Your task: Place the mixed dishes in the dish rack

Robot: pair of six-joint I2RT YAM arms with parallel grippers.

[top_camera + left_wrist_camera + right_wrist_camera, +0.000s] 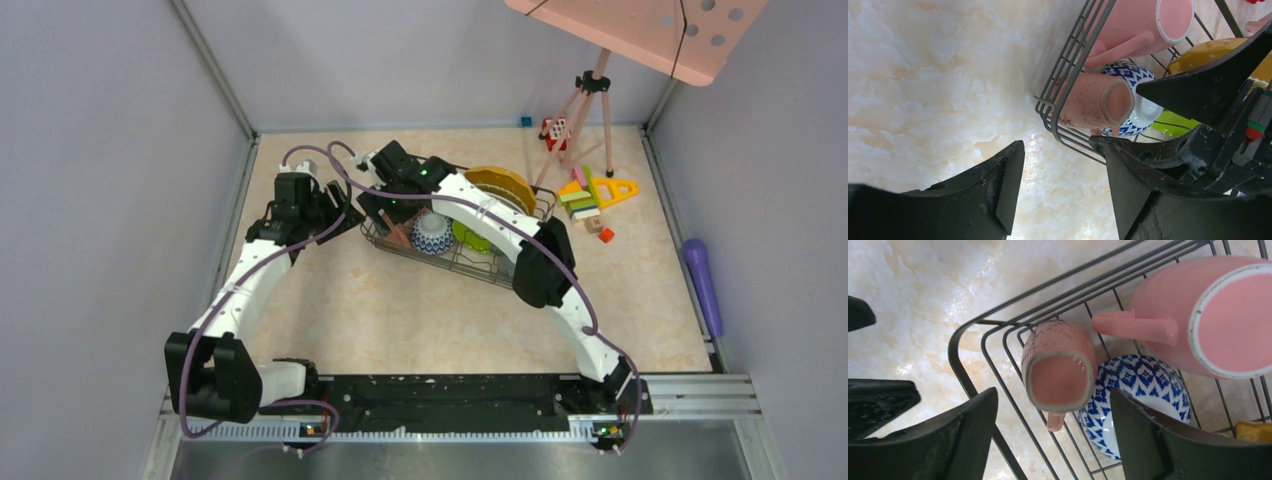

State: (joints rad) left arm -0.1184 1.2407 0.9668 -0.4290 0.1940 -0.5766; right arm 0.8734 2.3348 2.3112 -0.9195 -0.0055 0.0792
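Rack: wire dish rack sits on the marble-look table, toward the far side and near the middle, turned at an angle to the table's edges.
Small mug: textured pink mug stands upside down in the rack's left corner, just beside the bowl.
Large mug: smooth pink mug also stands upside down in the rack, next to the small one, with its handle pointing toward it.
Bowl: blue-and-white patterned bowl rests on the rack floor, beside the two mugs.
Plates: yellow dotted plate stands on edge at the rack's far end; lime green plate lies lower, near the bowl.
Right gripper: right gripper hangs over the small mug with its jaws spread wide — a gap shows on both sides of the mug, so it grips nothing.
Left gripper: left gripper hovers over bare table just outside the rack's left corner, jaws apart and empty.
Surroundings: toy blocks lie right of the rack at the foot of a pink tripod — a purple handle-like thing lies at the table's right edge.
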